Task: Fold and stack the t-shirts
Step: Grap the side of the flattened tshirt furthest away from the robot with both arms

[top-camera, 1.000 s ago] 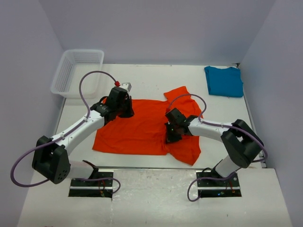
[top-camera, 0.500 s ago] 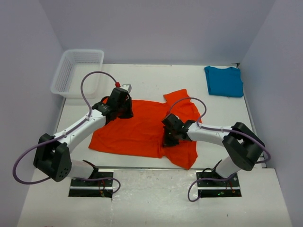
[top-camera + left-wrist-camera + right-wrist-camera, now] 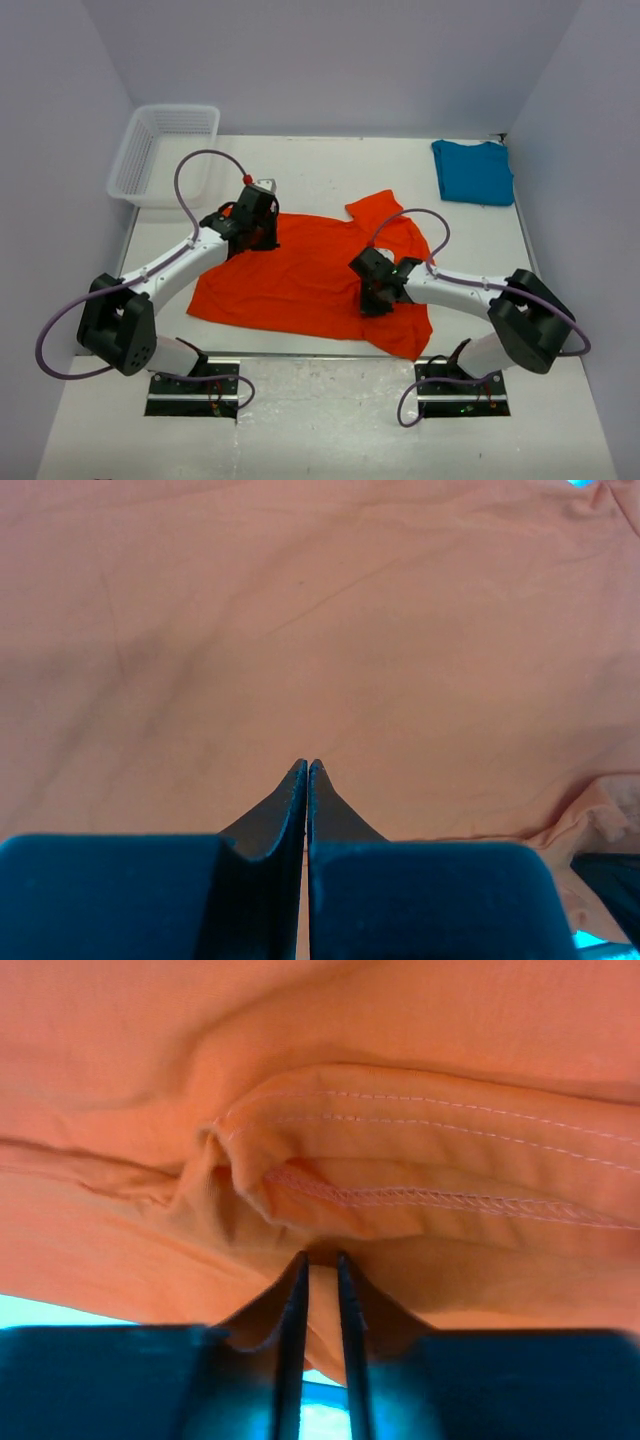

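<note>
Because the orange-red t-shirt (image 3: 300,280) spread between both arms is judged ready for folding, the right jaws, barely parted, are letting go of it, while the left jaws sit shut over cloth, grip unclear.

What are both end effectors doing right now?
Left end effector: closed, nothing visibly pinched.
Right end effector: slightly open, letting go of the orange t-shirt.

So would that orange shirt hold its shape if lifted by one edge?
Probably not: the orange shirt lies wrinkled and its hem bunches into folds, so it looks floppy and should drape. It seems thin and light. Pushed, it would likely ruck up on the table rather than slide whole.
</note>
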You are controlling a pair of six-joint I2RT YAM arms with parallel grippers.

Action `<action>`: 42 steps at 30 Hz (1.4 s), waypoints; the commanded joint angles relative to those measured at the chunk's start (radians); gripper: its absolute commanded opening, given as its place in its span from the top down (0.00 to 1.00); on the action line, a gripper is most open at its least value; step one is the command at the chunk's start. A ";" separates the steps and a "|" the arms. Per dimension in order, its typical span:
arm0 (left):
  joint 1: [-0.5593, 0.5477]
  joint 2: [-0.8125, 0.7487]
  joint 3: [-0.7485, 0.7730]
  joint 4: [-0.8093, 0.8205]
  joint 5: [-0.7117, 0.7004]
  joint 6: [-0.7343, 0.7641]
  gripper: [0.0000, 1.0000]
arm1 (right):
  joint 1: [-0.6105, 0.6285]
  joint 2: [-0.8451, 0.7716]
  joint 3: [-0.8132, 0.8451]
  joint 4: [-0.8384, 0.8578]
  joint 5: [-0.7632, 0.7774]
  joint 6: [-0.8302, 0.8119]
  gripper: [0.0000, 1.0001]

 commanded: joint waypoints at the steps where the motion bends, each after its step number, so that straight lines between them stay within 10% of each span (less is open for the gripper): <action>1: 0.001 -0.013 0.059 -0.011 -0.058 0.025 1.00 | 0.035 -0.049 0.066 -0.072 0.089 -0.064 0.78; 7: 0.001 -0.030 0.078 0.035 -0.107 0.071 1.00 | 0.049 -0.132 0.257 -0.200 0.192 -0.176 0.53; 12: 0.036 0.089 0.214 -0.006 -0.153 0.100 0.98 | -0.020 -0.039 0.513 -0.338 0.282 -0.238 0.09; 27: 0.249 0.275 0.391 0.020 0.140 0.088 0.92 | -0.566 0.758 1.388 -0.450 -0.046 -0.518 0.16; 42: 0.251 0.269 0.380 0.058 0.233 0.123 0.92 | -0.677 0.996 1.606 -0.615 -0.190 -0.667 0.25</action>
